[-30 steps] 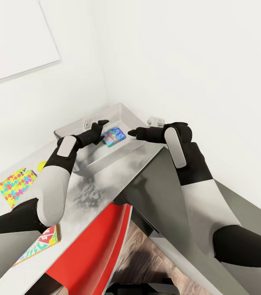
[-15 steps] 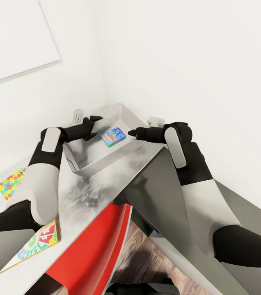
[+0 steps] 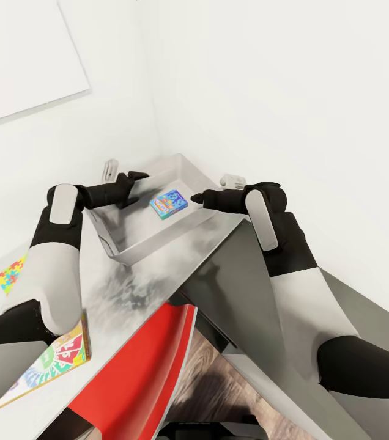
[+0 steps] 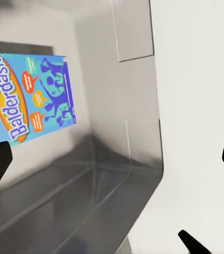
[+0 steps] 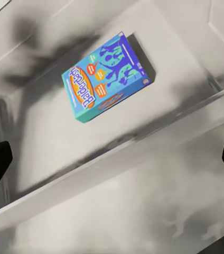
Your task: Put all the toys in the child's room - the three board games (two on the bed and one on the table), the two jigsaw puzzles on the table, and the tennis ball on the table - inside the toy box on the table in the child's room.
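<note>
Lying flat inside the toy box (image 3: 118, 247) on the surface (image 3: 133, 293), the blue board game (image 3: 169, 204) is being flanked by the left claw (image 3: 134, 178) and right claw (image 3: 196, 197), both released and empty, apparently so it stays deposited.

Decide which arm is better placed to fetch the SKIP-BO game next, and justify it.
Left. The SKIP-BO game lies on the table beside the left arm, whose open left gripper is empty. The right gripper hovers at the toy box's right side.
</note>
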You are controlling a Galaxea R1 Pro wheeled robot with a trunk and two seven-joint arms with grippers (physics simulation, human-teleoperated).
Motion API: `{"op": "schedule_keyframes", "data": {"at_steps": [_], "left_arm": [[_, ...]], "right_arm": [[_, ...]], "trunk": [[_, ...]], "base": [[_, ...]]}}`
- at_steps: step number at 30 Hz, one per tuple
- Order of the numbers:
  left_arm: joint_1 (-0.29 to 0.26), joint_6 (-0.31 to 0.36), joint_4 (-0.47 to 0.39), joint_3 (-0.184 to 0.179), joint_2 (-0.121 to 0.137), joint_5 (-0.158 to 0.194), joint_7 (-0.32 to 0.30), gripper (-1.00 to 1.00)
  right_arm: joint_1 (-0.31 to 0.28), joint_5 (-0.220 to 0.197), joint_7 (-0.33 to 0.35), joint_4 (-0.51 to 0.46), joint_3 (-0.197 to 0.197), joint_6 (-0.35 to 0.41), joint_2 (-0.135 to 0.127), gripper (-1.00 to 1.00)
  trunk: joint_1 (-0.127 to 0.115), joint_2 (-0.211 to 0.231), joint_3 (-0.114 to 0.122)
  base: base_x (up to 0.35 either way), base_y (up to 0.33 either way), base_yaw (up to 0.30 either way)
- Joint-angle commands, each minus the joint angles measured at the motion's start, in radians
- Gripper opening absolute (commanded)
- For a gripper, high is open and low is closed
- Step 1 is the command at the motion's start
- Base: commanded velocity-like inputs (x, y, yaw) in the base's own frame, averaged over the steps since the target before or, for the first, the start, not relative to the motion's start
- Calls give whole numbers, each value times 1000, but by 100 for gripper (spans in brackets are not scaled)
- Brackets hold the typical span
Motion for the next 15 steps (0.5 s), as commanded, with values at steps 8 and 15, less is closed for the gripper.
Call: {"op": "schedule_keyframes", "data": {"at_steps": [8,15], "left_arm": [[-1,26,-3,5,25,8,-3,100],[-1,31,-11,-1,49,28,-6,100]], "right_arm": [[-1,-8,-8,-1,-3,4,0,100],[-1,-7,-7,-1,-4,3,0,100]], "trunk": [[1,-2,6],[1,-2,17]], "base": [[0,0,0],[0,0,0]]}}
